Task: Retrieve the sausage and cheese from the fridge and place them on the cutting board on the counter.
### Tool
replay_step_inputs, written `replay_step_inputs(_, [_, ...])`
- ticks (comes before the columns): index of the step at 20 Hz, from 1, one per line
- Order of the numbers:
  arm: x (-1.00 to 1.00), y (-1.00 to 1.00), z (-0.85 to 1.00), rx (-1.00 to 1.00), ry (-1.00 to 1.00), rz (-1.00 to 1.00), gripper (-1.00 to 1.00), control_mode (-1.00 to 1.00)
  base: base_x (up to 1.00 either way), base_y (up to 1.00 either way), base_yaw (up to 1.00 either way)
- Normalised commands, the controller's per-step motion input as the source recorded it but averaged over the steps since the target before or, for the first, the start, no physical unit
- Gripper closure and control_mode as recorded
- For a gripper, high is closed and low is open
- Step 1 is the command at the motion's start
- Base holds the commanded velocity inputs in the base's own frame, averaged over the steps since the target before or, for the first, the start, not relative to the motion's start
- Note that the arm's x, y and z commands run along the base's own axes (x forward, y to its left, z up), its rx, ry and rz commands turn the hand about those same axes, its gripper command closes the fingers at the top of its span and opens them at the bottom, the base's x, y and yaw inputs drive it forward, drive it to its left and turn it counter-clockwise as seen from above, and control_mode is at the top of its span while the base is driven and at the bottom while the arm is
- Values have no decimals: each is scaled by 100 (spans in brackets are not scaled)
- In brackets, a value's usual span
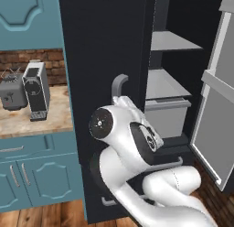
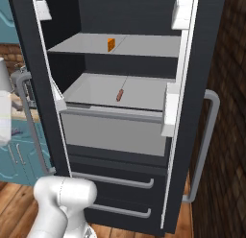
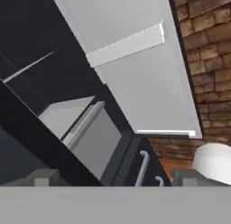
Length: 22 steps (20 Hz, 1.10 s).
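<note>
**Black fridge stands open, nothing picked yet**

Black and tall, the fridge [image 2: 144, 136] has its doors swung wide, so the pale grey shelves inside are exposed. The cheese [image 2: 111, 44], a small orange wedge, sits on the upper shelf [image 2: 144, 46] close to its front edge, left of centre. The sausage [image 2: 119, 95], a slim reddish link, lies on the lower shelf [image 2: 144, 90] near the middle, closer to its front edge than to the back. The two items are well apart, one shelf above the other.

The arm is folded low in front of the fridge. In the hand view the gripper [image 3: 115, 177] points at the right door's inner panel and the drawer fronts below, with its two dark fingertips [image 3: 43, 178] set far apart at the bottom: the jaws are spread wide and carry nothing.

Judging by this, the door-opening part looks done and the reaching part has not begun. The next move calls for raising the hand out of its tucked pose and aiming it into the fridge at one item, probably the sausage, since it lies lower. The hand will need to pass between the open doors without clipping the door bins. Beside the fridge, the counter [image 1: 27, 123] holds a coffee machine [image 1: 35, 89] and a toaster [image 1: 13, 94]; the cutting board cannot be made out.
</note>
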Motion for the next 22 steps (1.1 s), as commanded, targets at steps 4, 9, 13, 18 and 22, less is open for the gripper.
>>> replay_step_inputs(4, [59, -60, 17, 79, 16, 35, -100, -100, 0, 0, 0])
replay_step_inputs(9, [84, -44, 2, 72, 1, 45, -100, -100, 0, 0, 0])
replay_step_inputs(13, [80, -43, -6, 51, 0, 48, -100, -100, 0, 0, 0])
replay_step_inputs(18, [59, -4, -30, 16, -9, 44, -100, -100, 0, 0, 0])
replay_step_inputs(22, [85, 5, -57, 3, -1, 30, -100, -100, 0, 0, 0])
